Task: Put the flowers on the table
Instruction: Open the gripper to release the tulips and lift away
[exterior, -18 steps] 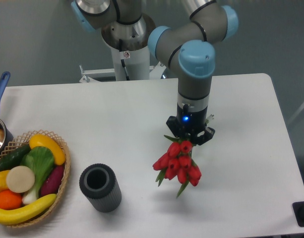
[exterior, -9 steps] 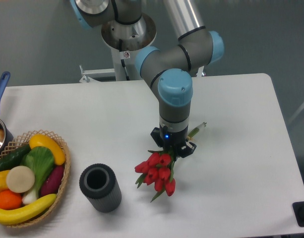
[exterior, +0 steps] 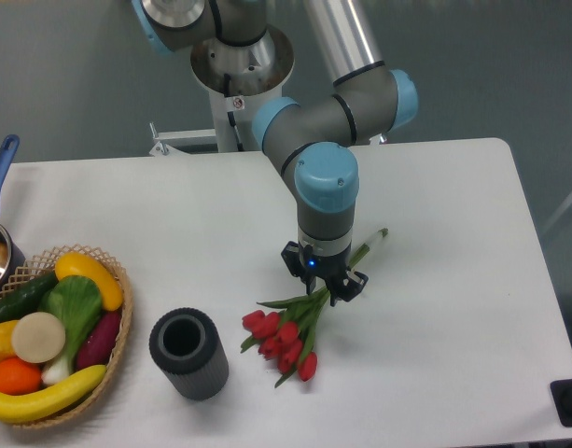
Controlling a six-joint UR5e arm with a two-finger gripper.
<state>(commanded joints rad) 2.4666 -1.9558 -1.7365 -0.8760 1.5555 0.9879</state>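
Since the earlier frames the arm has swung toward 9 o'clock and come lower, and the flowers (exterior: 284, 342) have dropped with it: the red buds, which hung in the air under the pincer (exterior: 324, 285) a second ago, now lie on the table (exterior: 453, 280), fanned out toward 7 o'clock, with one stem tip poking out past the wrist toward 1 o'clock. The pincer stands right over the stems where they bunch together; its fingers are spread apart, and it has let go of the stems. At 9 o'clock from the buds a dark cylinder (exterior: 188, 355) stands upright, near but apart. Farther toward 9 o'clock a wicker basket (exterior: 122, 322) of fruit and vegetables is cut off by the frame's edge, as is a blue-handled pot (exterior: 0, 201) above it.
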